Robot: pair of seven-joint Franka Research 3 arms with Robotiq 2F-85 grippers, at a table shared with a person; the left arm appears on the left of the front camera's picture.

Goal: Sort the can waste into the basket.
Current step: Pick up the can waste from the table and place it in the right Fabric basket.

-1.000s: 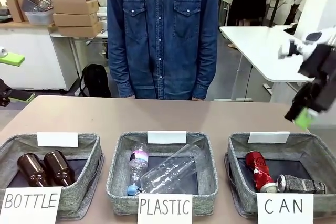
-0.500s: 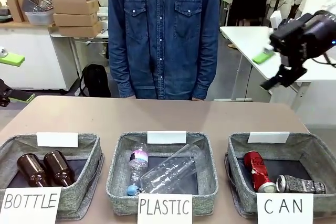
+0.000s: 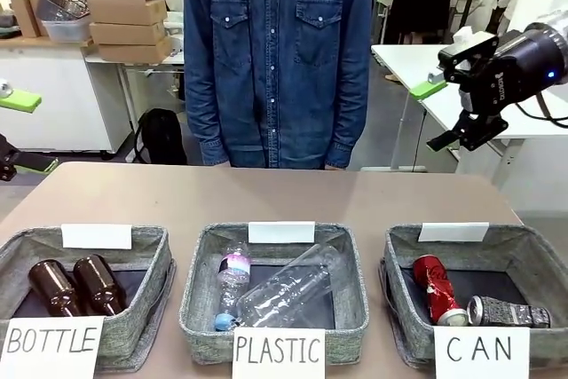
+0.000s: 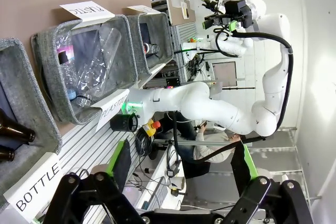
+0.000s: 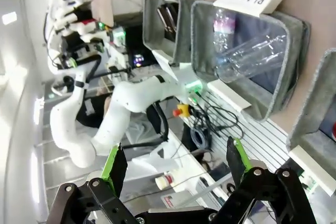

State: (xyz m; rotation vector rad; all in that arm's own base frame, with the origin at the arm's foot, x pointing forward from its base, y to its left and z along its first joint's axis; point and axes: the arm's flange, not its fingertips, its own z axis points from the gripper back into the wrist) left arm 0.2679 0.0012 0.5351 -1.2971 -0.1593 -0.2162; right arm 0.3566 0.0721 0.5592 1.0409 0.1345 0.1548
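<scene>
Right hand has risen, unclenched, above both cans in basket.

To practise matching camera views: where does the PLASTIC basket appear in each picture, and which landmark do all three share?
Front view: PLASTIC basket at bottom centre, the middle one of three.
Left wrist view: upper left, turned sideways.
Right wrist view: upper right, turned sideways.
Shared landmark: the clear bottle lying inside it.
</scene>
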